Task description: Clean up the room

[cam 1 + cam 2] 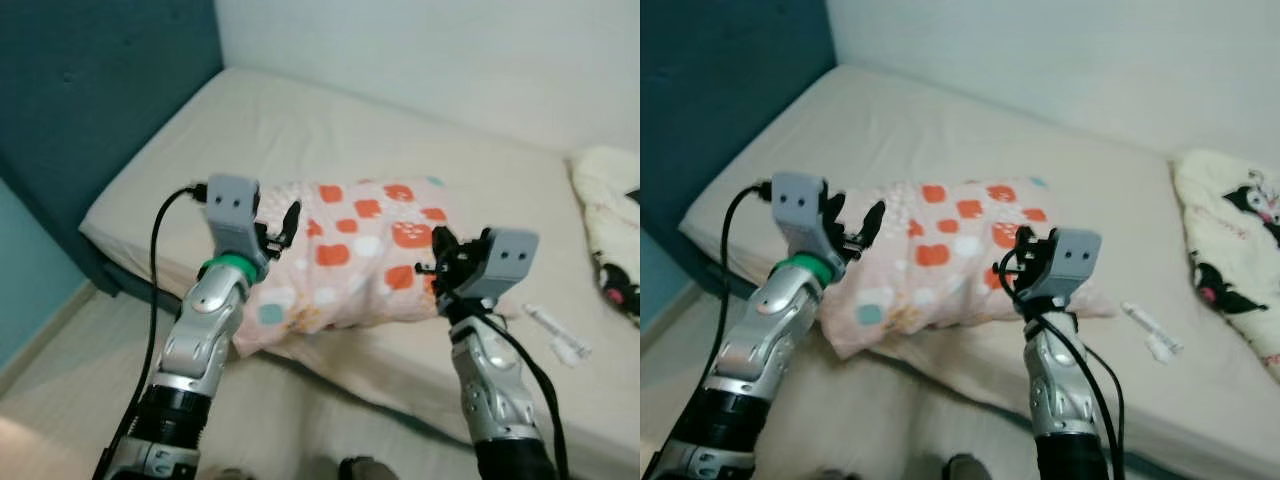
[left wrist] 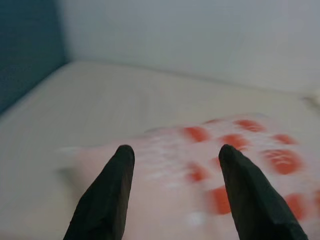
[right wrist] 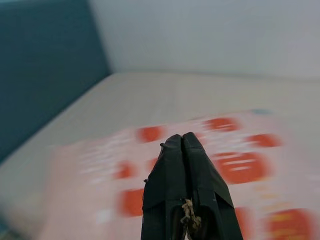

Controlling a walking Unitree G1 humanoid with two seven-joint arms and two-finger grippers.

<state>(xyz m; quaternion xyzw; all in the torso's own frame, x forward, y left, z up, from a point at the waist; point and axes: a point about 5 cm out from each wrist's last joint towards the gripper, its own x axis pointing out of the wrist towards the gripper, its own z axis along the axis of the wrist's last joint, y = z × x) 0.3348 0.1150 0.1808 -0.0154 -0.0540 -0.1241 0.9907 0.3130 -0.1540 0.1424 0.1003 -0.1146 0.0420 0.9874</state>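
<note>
Two grippers up over the pink pillow (image 1: 350, 255), which lies near the bed's (image 1: 250, 120) front edge. My left gripper (image 2: 172, 155) has fingers spread wide; right gripper (image 3: 183, 142) is pinched closed on nothing. Small white tube (image 1: 555, 335) sits beside.

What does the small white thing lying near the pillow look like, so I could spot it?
Start at the beige mattress. Right of the pink pillow and left of the cartoon-print blanket lies a small white tube, the one slim, hard-looking item among soft bedding.
</note>
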